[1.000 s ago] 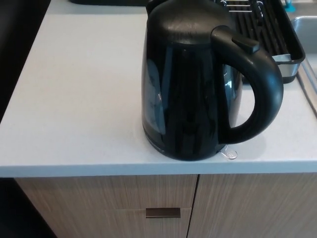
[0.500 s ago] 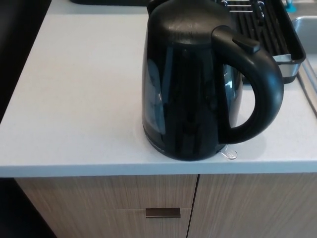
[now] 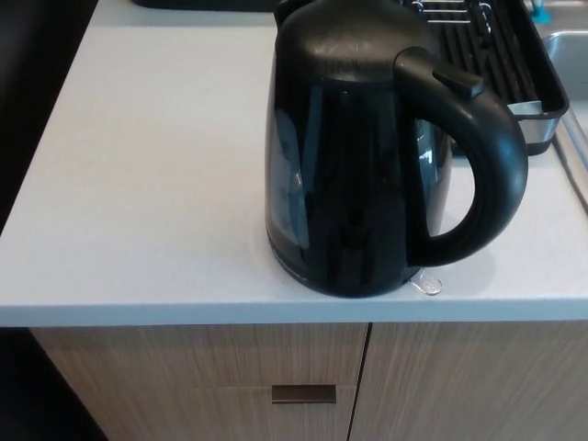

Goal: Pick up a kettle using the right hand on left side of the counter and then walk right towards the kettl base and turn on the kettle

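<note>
One black kettle (image 3: 349, 156) stands upright on the pale counter (image 3: 147, 184), close to the front edge and a little right of the middle of the view. Its lid is on, and its curved handle (image 3: 487, 175) points to the picture's right, with a small lid tab at the top of the handle. The glossy body shows a water window on the left side, with reflections across it. At the foot of the kettle, just beside the base on the right, a small clear switch lever (image 3: 426, 284) sticks out over the counter.

Behind the kettle, at the top right, a black dish rack (image 3: 514, 64) sits on the counter, partly hidden by the kettle's lid and handle. To the right of the rack, the edge of a metal sink (image 3: 568, 55) shows at the border of the picture.

Below the counter are wood-grain cabinet fronts, with a dark recessed pull (image 3: 303, 394) in the left one and a thin vertical seam between the two.

Neither hand of the robot is in view, so nothing holds the kettle, and the right hand is open, while whether the left hand is released or clenched cannot be told.
</note>
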